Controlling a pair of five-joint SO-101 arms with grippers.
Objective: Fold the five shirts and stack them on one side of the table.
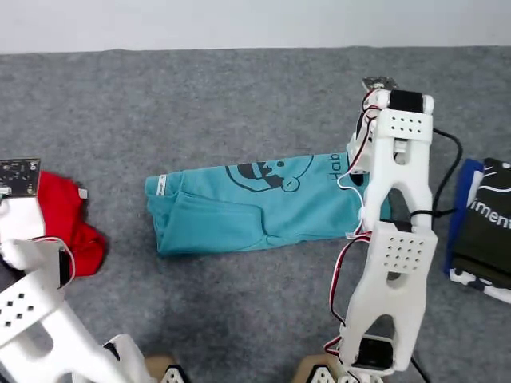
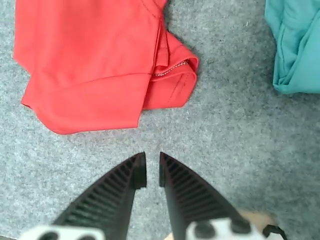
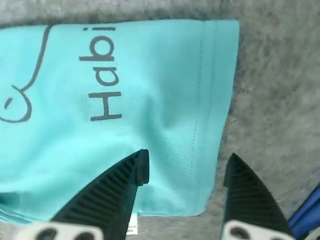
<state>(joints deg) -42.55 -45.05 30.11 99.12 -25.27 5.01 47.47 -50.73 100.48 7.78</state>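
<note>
Teal shirt (image 1: 247,207) lies mid-frame in the high view, a long strip, long axis left to right. My right tool (image 3: 187,167) sits at its right end, released and wide: one finger over the cloth, the other over bare desk (image 1: 239,96) just past the hem, straddling the hem corner. Nothing gripped; I can't tell if it touches the cloth.

My left tool (image 2: 152,170) is at lower left, clenched to a sliver, holding nothing, near the crumpled red shirt (image 2: 95,65) at the left edge and well apart from the teal one. So the right arm is the nearer one for this end.

At the right edge, a dark shirt (image 1: 487,231) rests on a blue shirt (image 1: 461,209); likely the stack side.

My guess at the next move: pinch this hem and carry it leftward along the long axis to halve the strip.

Writing: dark lettering (image 3: 102,75) and a line drawing on the teal chest, white print on the dark shirt, a small white tag (image 1: 162,185) at the teal's left end.
</note>
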